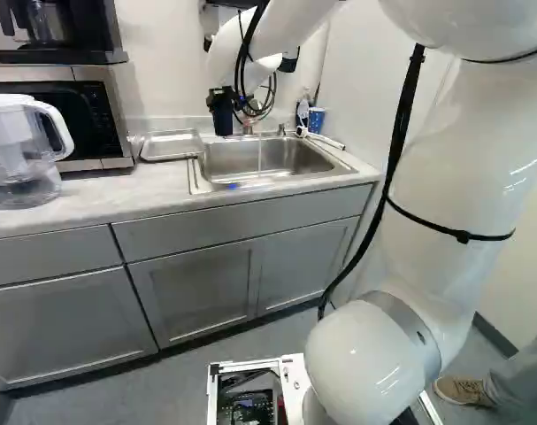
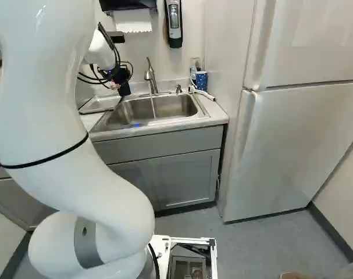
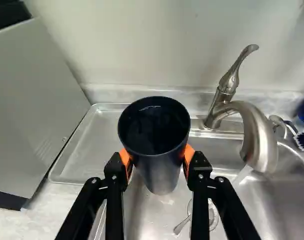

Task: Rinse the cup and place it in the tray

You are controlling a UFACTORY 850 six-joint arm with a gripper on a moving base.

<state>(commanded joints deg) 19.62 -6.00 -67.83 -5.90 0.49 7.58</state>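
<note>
1. Wrist view: the gripper point(image 3: 157, 158) is grasping the dark cup point(image 3: 159, 172), its orange pads point(image 3: 188, 154) pressing from opposite sides, presumably to keep it steady while leaving the mouth free.
2. The cup is hanging mouth-up over the near-tray side of the sink point(image 3: 287, 200), where drips would likely be falling into the basin.
3. Water point(image 3: 242, 175) is running from the faucet point(image 3: 259, 140) well to one side of the cup, so rinsing is not happening at this instant; I cannot tell whether it is done.
4. The tray point(image 3: 84, 150) is lying between the microwave point(image 3: 36, 105) and the sink, probably for a short carry.
5. Dark walls are obscuring whether the cup is holding water, and its body is hiding part of the tray's edge.
6. Something beside the drain point(image 3: 213, 215) is staying unclear, perhaps a utensil; the microwave is running out of frame.
</note>
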